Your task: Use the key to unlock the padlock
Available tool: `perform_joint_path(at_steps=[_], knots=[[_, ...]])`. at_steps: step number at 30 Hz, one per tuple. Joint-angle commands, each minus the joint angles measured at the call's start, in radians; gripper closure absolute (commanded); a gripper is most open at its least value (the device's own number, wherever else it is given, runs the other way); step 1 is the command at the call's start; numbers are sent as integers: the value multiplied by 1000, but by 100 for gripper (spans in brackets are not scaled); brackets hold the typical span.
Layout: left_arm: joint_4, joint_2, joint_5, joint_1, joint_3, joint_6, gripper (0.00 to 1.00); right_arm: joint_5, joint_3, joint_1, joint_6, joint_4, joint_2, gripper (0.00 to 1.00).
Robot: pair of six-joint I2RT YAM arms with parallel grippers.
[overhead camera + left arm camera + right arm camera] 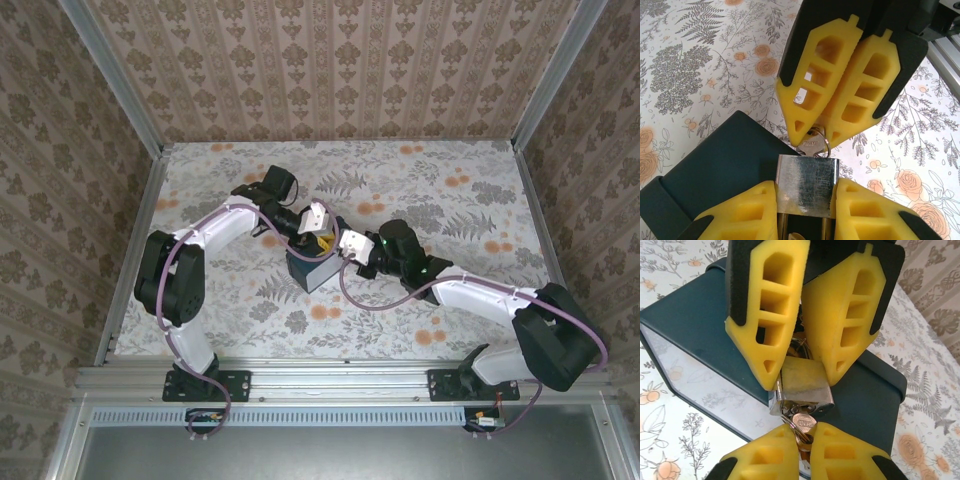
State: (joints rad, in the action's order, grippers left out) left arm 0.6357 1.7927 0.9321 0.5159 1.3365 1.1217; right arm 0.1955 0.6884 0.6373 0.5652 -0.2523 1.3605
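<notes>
Padlock (802, 385) and key (802, 424) held over a dark box (715, 160)
Left end effector (807, 200) clamps the padlock atop the dark box; right end effector (802, 435) pinches the key, its head against the padlock, near the dark box's edge.

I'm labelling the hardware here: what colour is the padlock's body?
The padlock body is shiny silver metal. It shows best in the left wrist view.
</notes>
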Motion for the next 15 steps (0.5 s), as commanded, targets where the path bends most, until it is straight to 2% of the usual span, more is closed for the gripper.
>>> perform_joint_path(at_steps=[1,9,15], knots=[[13,10,53,5,-3,15,88,135,65,-3,-105,88,-11,100],[1,10,55,10,0,10,88,247,124,-7,-287,198,24,100],[-4,12,52,14,2,7,88,310,165,-38,-411,217,90,100]])
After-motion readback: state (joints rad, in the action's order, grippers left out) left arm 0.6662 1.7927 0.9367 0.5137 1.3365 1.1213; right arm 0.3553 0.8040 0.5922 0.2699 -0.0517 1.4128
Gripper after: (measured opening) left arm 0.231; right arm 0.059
